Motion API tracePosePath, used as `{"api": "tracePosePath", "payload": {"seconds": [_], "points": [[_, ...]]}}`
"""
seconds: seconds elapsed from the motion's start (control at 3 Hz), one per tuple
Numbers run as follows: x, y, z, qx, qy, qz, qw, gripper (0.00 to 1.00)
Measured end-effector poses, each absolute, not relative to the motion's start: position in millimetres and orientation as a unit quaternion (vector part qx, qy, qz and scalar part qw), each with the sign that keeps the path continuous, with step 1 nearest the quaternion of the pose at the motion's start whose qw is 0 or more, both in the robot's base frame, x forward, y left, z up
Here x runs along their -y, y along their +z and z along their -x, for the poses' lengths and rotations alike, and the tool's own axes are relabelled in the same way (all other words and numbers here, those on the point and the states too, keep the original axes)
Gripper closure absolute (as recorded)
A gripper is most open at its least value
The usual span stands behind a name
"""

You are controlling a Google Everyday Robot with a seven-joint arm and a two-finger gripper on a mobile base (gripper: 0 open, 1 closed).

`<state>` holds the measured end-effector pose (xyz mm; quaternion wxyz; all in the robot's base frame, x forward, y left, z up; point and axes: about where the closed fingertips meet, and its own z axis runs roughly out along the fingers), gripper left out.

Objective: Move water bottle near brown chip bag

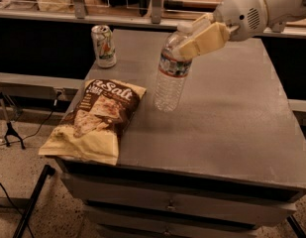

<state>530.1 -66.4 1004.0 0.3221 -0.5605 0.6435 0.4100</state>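
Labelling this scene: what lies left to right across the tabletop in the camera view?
brown chip bag → water bottle, its neck held by the gripper; soda can omitted, it overlaps the bag's span.

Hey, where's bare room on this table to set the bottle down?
Widest bare patch: the table's right half, right of the bottle, which the tool holds by its top. A narrower strip lies between bag and bottle. The left side is crowded by bag and can.
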Motion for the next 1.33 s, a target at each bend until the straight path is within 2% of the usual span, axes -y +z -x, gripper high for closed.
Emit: {"api": "tracePosePath", "payload": {"seconds": [1.33], "points": [[42.6, 991.6, -535.7, -0.630, 0.393, 0.588, 0.321, 1.00]]}}
